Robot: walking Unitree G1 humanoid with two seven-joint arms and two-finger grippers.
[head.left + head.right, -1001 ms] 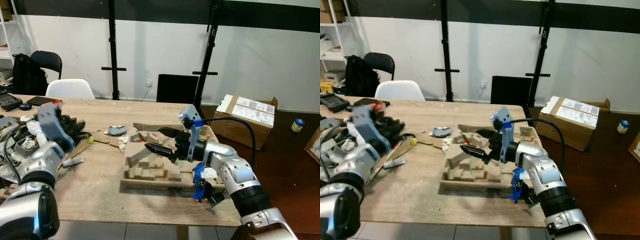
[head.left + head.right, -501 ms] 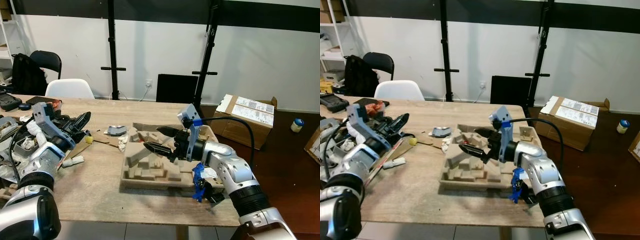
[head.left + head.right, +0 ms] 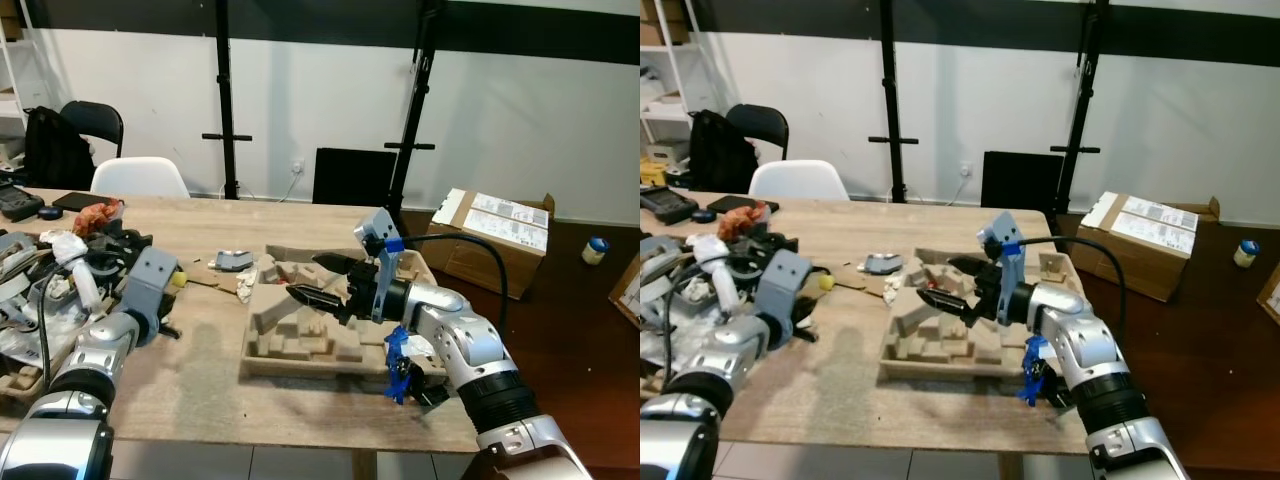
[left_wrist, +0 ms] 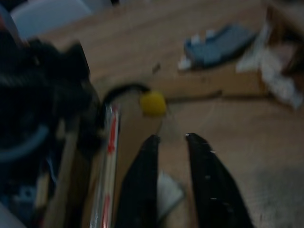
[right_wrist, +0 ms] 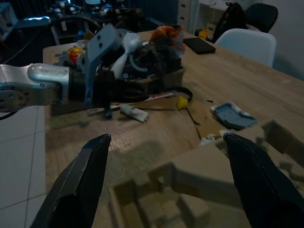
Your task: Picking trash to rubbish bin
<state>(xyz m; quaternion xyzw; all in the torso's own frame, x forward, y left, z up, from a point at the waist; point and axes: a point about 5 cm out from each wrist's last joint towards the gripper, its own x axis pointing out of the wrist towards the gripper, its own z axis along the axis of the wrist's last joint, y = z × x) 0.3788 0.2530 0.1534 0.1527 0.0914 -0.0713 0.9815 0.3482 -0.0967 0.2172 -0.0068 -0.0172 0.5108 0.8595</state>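
The left hand (image 4: 168,183) is low over the tabletop (image 3: 200,370), fingers nearly closed on nothing, a small white scrap (image 4: 167,192) lying on the table beyond them. The right hand (image 3: 315,282) hovers wide open and empty above the cardboard tray (image 3: 300,345); a yellow ball (image 4: 153,103) lies near the left fingers.

Right hand (image 3: 948,286), fingers spread, above the moulded cardboard tray (image 3: 940,345) on the wooden table (image 3: 840,385).

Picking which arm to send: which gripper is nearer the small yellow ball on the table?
Left. The left gripper points at the yellow ball with only a short gap of table between them. The right gripper hovers over the moulded cardboard tray, farther off across the table.
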